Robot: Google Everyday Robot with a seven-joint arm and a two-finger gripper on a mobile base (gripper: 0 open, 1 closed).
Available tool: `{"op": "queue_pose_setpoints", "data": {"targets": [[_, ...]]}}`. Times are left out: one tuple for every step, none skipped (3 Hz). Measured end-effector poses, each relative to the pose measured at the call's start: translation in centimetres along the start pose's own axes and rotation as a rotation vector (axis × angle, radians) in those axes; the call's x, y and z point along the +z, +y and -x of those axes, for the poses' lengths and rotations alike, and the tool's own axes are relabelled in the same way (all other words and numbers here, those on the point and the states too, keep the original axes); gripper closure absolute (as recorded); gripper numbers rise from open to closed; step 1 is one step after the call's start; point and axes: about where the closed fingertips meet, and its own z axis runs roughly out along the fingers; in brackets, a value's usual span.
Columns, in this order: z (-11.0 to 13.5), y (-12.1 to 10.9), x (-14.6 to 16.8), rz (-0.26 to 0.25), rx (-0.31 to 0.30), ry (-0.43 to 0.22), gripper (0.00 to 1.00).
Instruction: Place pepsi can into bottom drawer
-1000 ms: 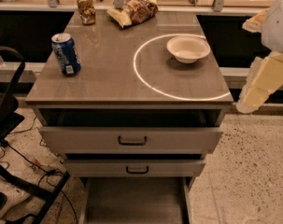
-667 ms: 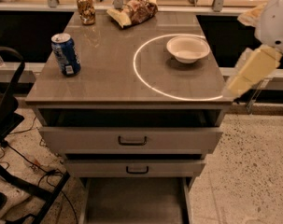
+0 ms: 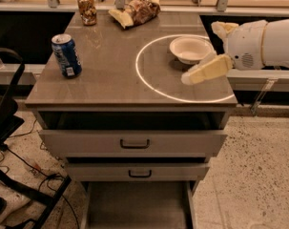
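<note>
The arm projected roughly horizontally from the right edge of the view, its white wrist housing (image 3: 251, 44) level with the rear half of the desk (image 3: 110, 75). The gripper (image 3: 206, 70) pointed left and slightly downward, above the right part of the desk, holding nothing.

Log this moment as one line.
gripper: open, empty, above tabletop right side by bowl | pepsi can: upright, left side, not yet grasped | bottom drawer: open
</note>
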Motion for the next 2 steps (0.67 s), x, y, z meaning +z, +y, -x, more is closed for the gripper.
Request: {"op": "queue_pose_setpoints", "data": {"targets": [[4.0,-0.8,2.5,-0.009,0.08,-0.259,0.0],[6.1,0.2,3.4,0.021,0.099,-0.321,0.0]]}}
